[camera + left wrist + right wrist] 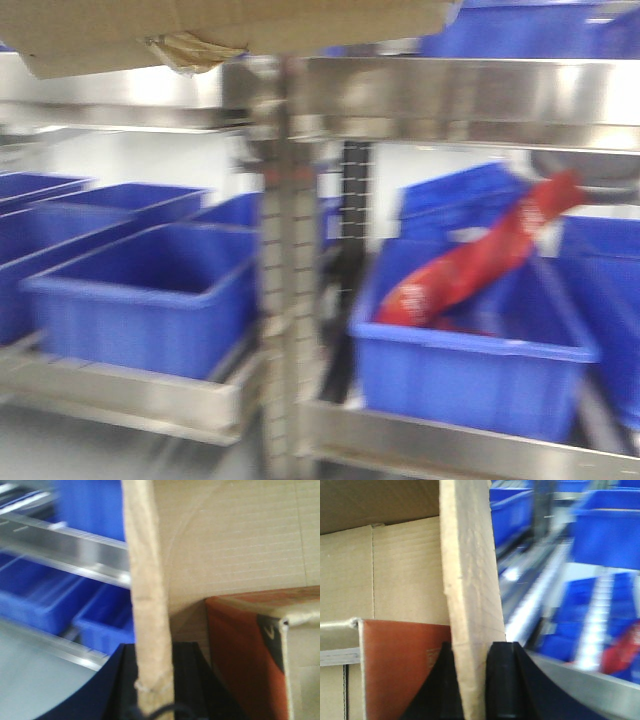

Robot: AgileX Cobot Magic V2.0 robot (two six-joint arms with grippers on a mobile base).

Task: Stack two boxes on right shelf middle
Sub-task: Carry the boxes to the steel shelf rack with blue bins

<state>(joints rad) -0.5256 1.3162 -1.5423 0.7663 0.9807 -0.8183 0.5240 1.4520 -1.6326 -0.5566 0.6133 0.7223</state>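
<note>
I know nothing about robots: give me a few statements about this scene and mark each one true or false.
1. The right gripper pinches a wall of the cardboard box. True.
2. The plastic bins are green. False: they are blue.
3. A red packet lies in one bin. True.
4. The cardboard box is empty inside. False: an orange-brown box sits in it.

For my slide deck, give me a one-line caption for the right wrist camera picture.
Right gripper pinches the wall of a cardboard box, a red-brown box inside, blue bins blurred beyond.
</note>
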